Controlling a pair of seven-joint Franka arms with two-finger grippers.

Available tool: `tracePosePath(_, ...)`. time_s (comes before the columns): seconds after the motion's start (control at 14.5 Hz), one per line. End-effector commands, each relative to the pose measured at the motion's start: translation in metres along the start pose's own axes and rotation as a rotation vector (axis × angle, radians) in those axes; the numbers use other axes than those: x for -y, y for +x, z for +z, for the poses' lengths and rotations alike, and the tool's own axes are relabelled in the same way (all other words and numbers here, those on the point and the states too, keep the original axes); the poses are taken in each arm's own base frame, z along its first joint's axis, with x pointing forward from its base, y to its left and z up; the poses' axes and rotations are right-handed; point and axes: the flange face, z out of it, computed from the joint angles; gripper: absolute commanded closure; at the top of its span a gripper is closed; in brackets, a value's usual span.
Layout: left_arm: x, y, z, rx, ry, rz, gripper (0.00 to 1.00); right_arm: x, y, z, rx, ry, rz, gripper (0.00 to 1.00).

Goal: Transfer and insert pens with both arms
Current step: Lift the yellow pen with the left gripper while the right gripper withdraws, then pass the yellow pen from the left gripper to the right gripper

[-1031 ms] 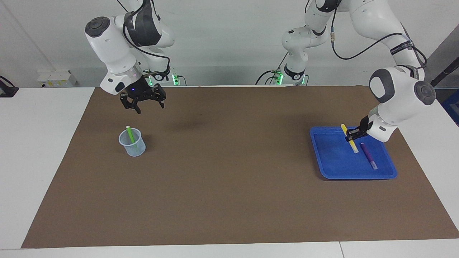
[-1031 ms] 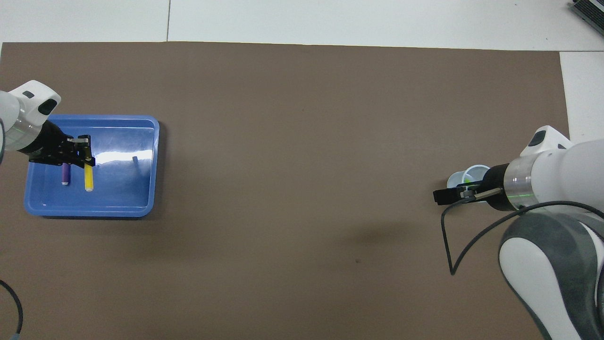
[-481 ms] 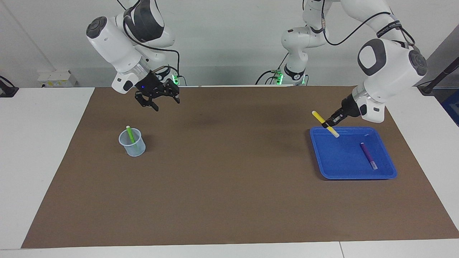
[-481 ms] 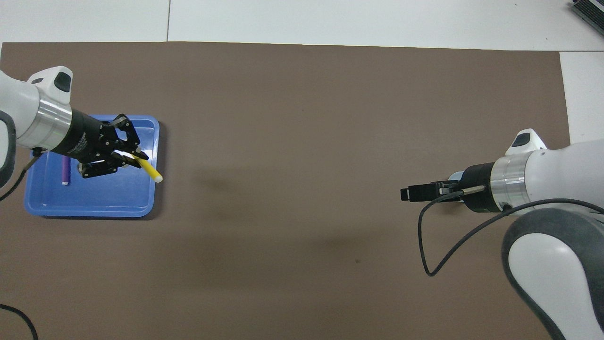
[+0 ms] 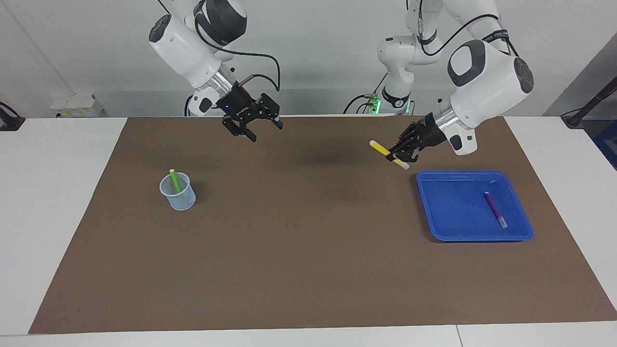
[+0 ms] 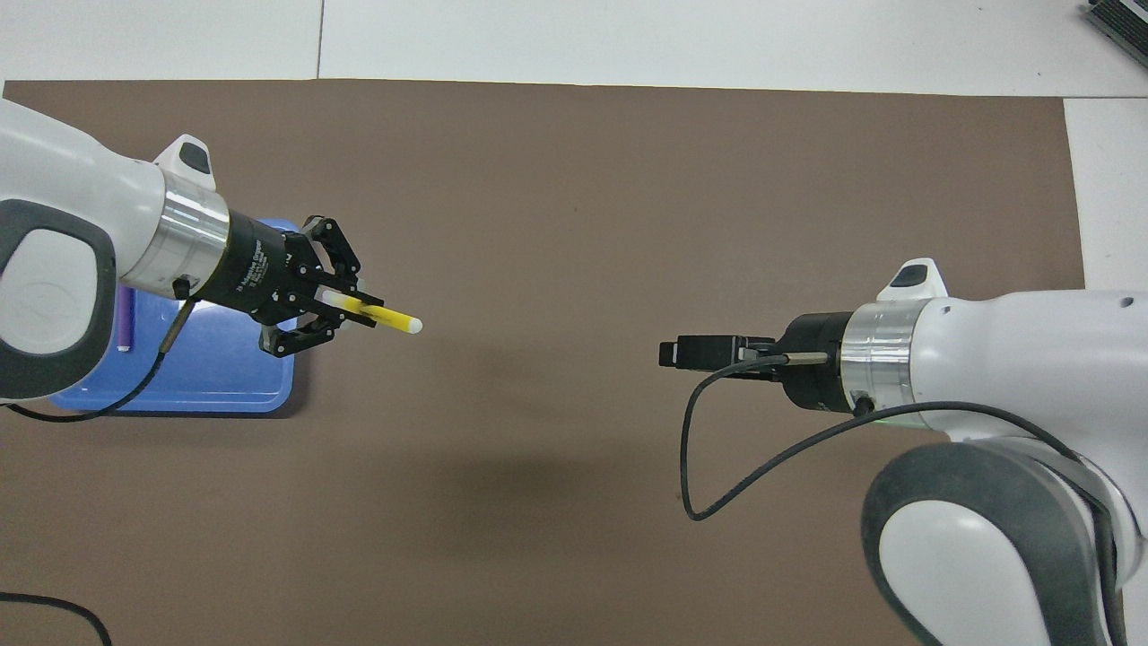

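My left gripper is shut on the yellow pen. It holds the pen in the air over the brown mat, just off the blue tray, with the pale cap end pointing toward the table's middle. The purple pen lies in the tray. The green pen stands tilted in a clear cup toward the right arm's end. My right gripper hangs open and empty over the mat, pointing toward the yellow pen. In the overhead view the right arm hides the cup.
A brown mat covers most of the white table. A black cable loops from the right wrist. Wide bare mat lies between the two grippers.
The left gripper has lifted the yellow pen out of the tray and carried it toward the table's middle. The right gripper has moved from above the cup toward the middle, still open.
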Motion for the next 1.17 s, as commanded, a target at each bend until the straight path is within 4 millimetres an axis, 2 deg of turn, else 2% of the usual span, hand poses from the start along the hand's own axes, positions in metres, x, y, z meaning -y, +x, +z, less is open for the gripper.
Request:
tracePosePath(0.0,-0.003,-0.044,0.017,-0.012,-0.083,-0.135,1.00,0.008,0.001,0.005,-0.012,0.058,0.037,0.00)
tracePosePath(0.14,-0.010,-0.073,0.038,-0.016,-0.148,-0.201,1.00,0.024,-0.002,0.020,-0.033,0.079,0.035,0.00)
tracePosePath(0.34,-0.007,-0.104,0.057,-0.010,-0.137,-0.219,1.00,0.041,-0.008,0.039,-0.047,0.086,0.054,0.01)
tracePosePath(0.48,-0.001,-0.113,0.065,-0.010,-0.120,-0.238,1.00,0.043,-0.010,0.043,-0.044,0.085,0.052,0.05)
tracePosePath(0.69,0.017,-0.136,0.082,-0.015,-0.091,-0.205,1.00,0.043,-0.007,0.045,-0.066,0.085,0.052,0.10)
tracePosePath(0.83,0.020,-0.140,0.082,-0.015,-0.093,-0.199,1.00,0.051,-0.012,0.054,-0.063,0.088,0.039,0.16)
tracePosePath(1.1,0.022,-0.156,0.084,-0.010,-0.111,-0.171,1.00,0.049,-0.010,0.060,-0.066,0.084,0.045,0.27)
